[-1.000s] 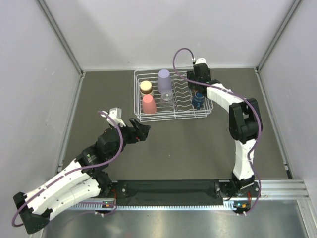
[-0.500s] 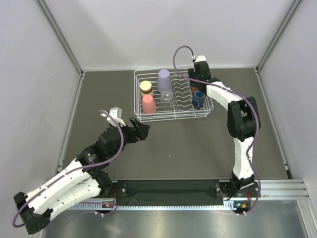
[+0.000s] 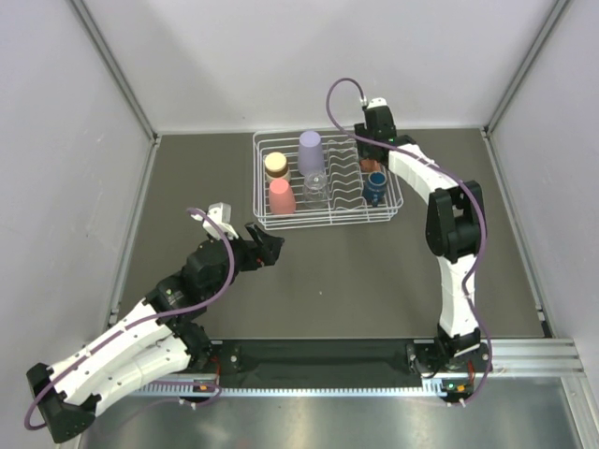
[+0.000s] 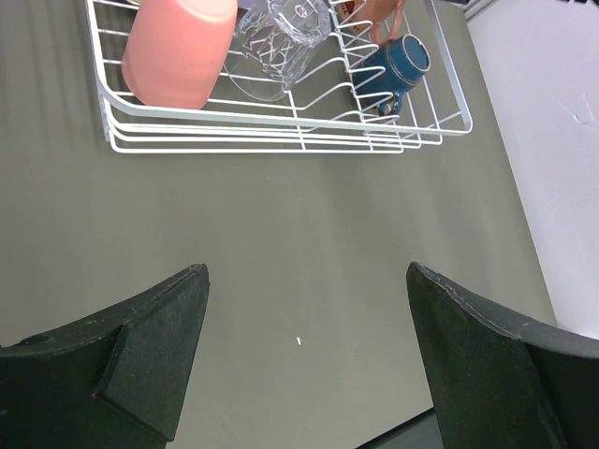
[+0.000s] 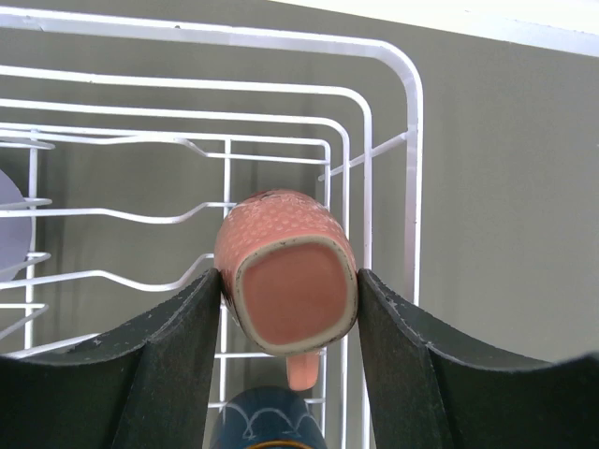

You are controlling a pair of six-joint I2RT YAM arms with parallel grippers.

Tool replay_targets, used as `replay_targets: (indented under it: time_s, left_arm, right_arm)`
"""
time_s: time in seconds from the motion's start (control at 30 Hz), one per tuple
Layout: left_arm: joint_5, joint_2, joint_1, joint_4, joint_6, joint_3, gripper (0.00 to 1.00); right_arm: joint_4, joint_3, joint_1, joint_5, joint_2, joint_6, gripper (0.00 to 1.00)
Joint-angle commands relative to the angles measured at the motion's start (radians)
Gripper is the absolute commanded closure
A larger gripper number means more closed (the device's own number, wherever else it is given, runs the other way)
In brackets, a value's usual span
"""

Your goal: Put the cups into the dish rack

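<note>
Cups are my concern, and the one I am gripping is the salmon-pink handled mug [image 5: 285, 304]: finely dotted on its side, turned bottom-up so its flat base faces my wrist camera, its handle pointing toward the dark blue handled mug [image 5: 262, 419] just beside it. My right tool [image 5: 287, 285] is clenched on it, one dark finger [image 5: 173, 369] pressed to each flank. It is at the far right corner of the white wire dish rack [image 5: 412, 140]; I cannot tell whether it rests on the wires. Elsewhere in the rack [image 3: 328, 224] stand a lavender plastic tumbler [image 3: 310, 152], a shiny faceted cup [image 4: 281, 42], a plain pink tumbler [image 4: 178, 51] mouth-down, and a round tan-topped cup [image 3: 275, 166]. My right arm reaches far forward along the rack's right side, its wrist bent over that corner with the right tool [image 3: 372, 154] pointing down. My left arm lies low from the near left, elbow folded; my left tool [image 4: 307, 276] is released, jaws spread wide above the bare grey tabletop [image 3: 374, 271], short of the rack's near edge.
</note>
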Motion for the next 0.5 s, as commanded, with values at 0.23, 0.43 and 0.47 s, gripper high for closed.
replay_targets:
  time_s: [0.23,0.43,0.47]
  left_arm:
    - [0.031,0.007,0.013,0.054,-0.004,-0.012,0.09]
    - [0.042,0.01,0.017,0.057,-0.007,-0.013,0.09]
    - [0.042,0.012,0.016,0.057,-0.007,-0.013,0.09]
  right_arm:
    - [-0.179,0.183,-0.015,0.003,0.018,0.031,1.0]
    - [-0.247,0.249,-0.015,-0.009,0.064,0.043,1.0]
    - [-0.25,0.258,-0.016,-0.012,0.075,0.046,1.0]
